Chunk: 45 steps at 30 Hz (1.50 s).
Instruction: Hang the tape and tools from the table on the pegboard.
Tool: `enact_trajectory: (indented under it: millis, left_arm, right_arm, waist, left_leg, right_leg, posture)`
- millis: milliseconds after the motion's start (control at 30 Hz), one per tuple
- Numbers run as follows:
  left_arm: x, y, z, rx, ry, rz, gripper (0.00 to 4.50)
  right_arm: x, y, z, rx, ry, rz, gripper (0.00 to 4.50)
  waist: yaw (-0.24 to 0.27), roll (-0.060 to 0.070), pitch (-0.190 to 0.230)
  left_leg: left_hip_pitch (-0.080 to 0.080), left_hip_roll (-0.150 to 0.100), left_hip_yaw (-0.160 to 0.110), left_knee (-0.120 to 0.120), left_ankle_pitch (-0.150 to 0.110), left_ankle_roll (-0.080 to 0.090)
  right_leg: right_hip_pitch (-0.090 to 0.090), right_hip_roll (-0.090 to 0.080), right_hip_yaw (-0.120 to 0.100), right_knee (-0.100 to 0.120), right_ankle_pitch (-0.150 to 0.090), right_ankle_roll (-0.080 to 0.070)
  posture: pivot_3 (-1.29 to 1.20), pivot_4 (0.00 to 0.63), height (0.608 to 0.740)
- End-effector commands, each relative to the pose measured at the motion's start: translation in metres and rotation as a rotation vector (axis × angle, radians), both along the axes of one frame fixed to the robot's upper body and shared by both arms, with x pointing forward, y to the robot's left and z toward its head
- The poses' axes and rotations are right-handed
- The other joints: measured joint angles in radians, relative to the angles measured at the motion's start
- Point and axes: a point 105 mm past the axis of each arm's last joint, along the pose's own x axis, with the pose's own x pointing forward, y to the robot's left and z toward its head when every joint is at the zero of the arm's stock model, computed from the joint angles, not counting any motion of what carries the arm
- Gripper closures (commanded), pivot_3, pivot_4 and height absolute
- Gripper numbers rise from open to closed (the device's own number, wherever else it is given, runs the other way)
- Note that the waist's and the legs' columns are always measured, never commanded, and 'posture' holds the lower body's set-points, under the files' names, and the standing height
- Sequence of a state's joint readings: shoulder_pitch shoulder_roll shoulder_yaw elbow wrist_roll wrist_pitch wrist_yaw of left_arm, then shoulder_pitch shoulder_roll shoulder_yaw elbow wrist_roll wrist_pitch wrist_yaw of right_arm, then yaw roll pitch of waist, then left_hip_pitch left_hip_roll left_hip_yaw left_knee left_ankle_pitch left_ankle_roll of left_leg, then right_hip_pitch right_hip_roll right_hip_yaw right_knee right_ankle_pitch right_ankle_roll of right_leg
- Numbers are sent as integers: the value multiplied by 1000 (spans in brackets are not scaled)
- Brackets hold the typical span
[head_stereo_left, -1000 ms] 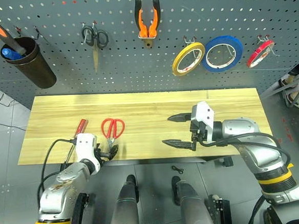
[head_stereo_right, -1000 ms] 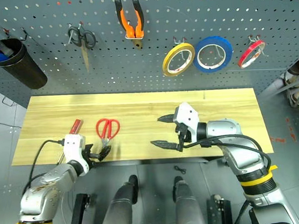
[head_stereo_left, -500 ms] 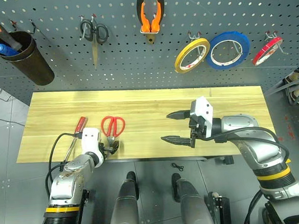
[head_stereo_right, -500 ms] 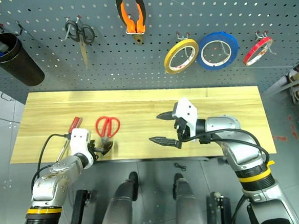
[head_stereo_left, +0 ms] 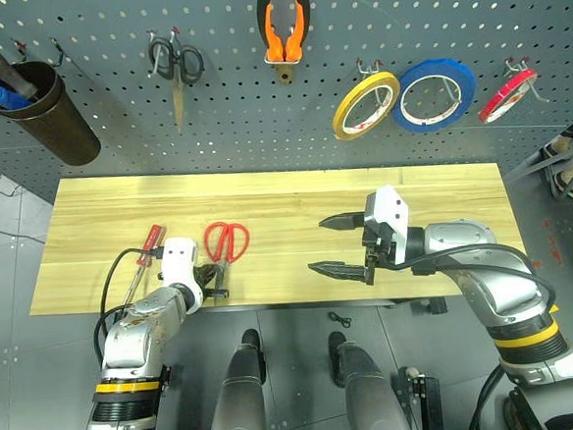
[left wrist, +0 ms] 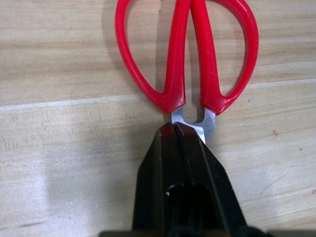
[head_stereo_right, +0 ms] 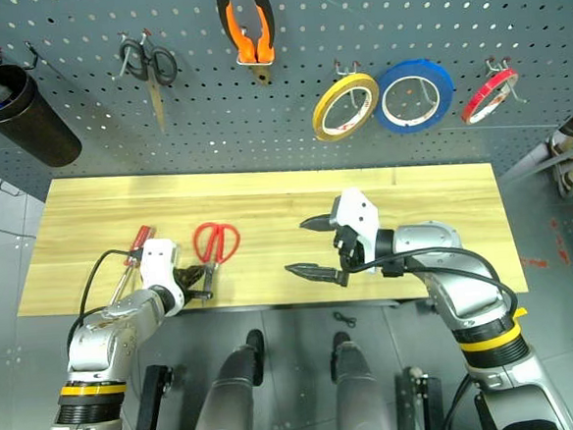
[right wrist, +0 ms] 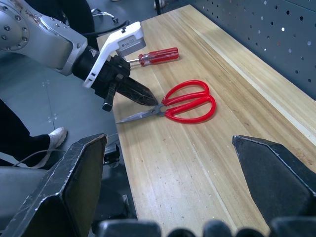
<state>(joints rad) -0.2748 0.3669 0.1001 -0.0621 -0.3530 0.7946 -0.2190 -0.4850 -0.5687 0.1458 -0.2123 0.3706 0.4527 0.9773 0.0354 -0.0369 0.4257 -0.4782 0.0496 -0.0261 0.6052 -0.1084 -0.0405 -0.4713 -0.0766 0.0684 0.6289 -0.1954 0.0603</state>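
Note:
Red-handled scissors [head_stereo_left: 227, 241] lie flat on the table [head_stereo_left: 432, 190] near its front left. My left gripper [head_stereo_left: 215, 279] is shut, its fingertips [left wrist: 168, 136] meeting on the steel just behind the handles; I cannot tell whether steel is pinched. The red-handled screwdriver [head_stereo_left: 151, 242] lies just left of that hand. My right gripper [head_stereo_left: 318, 245] hovers open over the middle of the table, holding nothing. On the pegboard [head_stereo_left: 240, 110] the orange-and-black pliers [head_stereo_left: 283, 23] hang at top centre and the red tape [head_stereo_left: 507, 94] hangs at the far right.
A yellow roll [head_stereo_left: 365, 106] and a blue roll [head_stereo_left: 438, 94] hang beside the red tape. Small black scissors [head_stereo_left: 176, 65] hang at the upper left. A dark cup [head_stereo_left: 43, 114] holding an orange-and-black screwdriver hangs at the far left.
My left gripper has crept forward along the scissors' blades and closed at the steel behind the handles. The right arm has kept still.

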Motion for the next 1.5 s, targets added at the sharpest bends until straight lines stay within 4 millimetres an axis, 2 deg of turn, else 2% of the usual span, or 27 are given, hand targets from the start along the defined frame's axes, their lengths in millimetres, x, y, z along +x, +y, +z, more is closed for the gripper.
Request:
enact_trajectory:
  millis: [33, 267, 467, 567, 700, 800, 833, 967, 1233, 1433, 1467, 1500]
  left_arm:
    - [-3, 2, 7, 12, -35, -18, 4489]
    - [-11, 6, 42, 81, -132, -80, 4489]
    - [-19, -22, 60, -56, -179, -140, 4489]
    - [-25, -31, 50, -36, -149, -113, 3601]
    - [-31, -28, 31, 44, -79, -56, 1754]
    - [-33, -21, 17, 116, -39, -36, 272]
    - [-33, -16, 14, 129, -29, -20, 71]
    - [-25, -8, 9, 139, -13, -1, 71]
    - [-4, -18, -14, 119, 51, -14, 71]
    - [-15, -19, -31, 83, 187, 67, 71]
    - [-18, -18, -32, 83, 202, 79, 592]
    - [-20, -17, -33, 79, 211, 89, 883]
  right_arm:
    - [-3, 0, 10, 31, -59, -12, 0]
    - [-11, 1, 36, 101, -133, -66, 0]
    - [-11, 0, 40, 107, -154, -99, 0]
    - [-17, -2, 38, 77, -143, -58, 0]
    - [-24, -8, 24, -15, -101, 13, 0]
    - [-25, -19, 3, -71, -31, 39, 0]
    - [-25, -22, -3, -87, -21, 46, 0]
    - [-22, -26, -11, -109, -17, 52, 0]
    - [-15, -19, -10, -68, -5, 32, 0]
    - [-17, -18, -9, -64, -4, 32, 0]
    - [-17, -17, -9, -63, -5, 32, 0]
    - [-17, -17, -9, -62, -6, 32, 0]
  waist:
    - [0, 0, 0]
    - [2, -1, -5]
    - [3, -7, -13]
    - [1, -8, -14]
    - [0, -9, -14]
    - [0, -9, -14]
    - [-1, -9, -14]
    - [-1, -9, -14]
    - [0, -9, -14]
    - [-2, -9, -14]
    - [-3, -9, -14]
    - [-7, -9, -14]
  left_leg:
    - [0, 0, 0, 0, 0, 0]
    - [-4, 0, -1, -1, 0, -1]
    - [-6, -1, -1, 1, 0, -1]
    - [-7, -1, -1, 2, 0, -1]
    - [-7, -1, -1, 2, 0, -1]
    - [-7, -1, -1, 2, 0, -1]
    - [-7, -1, -1, 2, 0, -1]
    - [-7, -1, -1, 4, 0, -1]
    - [-7, -1, -1, 5, 1, -1]
    - [-4, -1, -1, 6, 1, -1]
    - [-3, -1, -1, 6, 1, -1]
    - [0, -1, -1, 5, 1, -1]
  right_leg:
    - [0, 0, 0, 0, 0, 0]
    - [-2, 0, -1, -2, 4, 7]
    - [-2, 0, -1, -5, 6, 9]
    - [-2, 0, -1, -5, 7, 10]
    - [-2, 0, -1, -5, 7, 10]
    - [-2, 0, -1, -4, 7, 10]
    - [-2, 0, -1, -4, 7, 10]
    - [-2, 0, -1, -4, 8, 10]
    - [-2, 0, -1, -3, 9, 10]
    - [1, 0, -1, -1, 9, 10]
    - [2, 0, -1, -1, 9, 10]
    - [4, 0, -1, -2, 9, 10]
  posture:
    - [102, 445, 740]
    - [100, 360, 740]
    - [89, 338, 740]
    - [81, 349, 740]
    - [70, 358, 740]
    - [70, 369, 740]
    - [70, 369, 740]
    - [70, 378, 740]
    - [58, 397, 740]
    - [46, 415, 740]
    - [44, 413, 740]
    - [44, 413, 740]
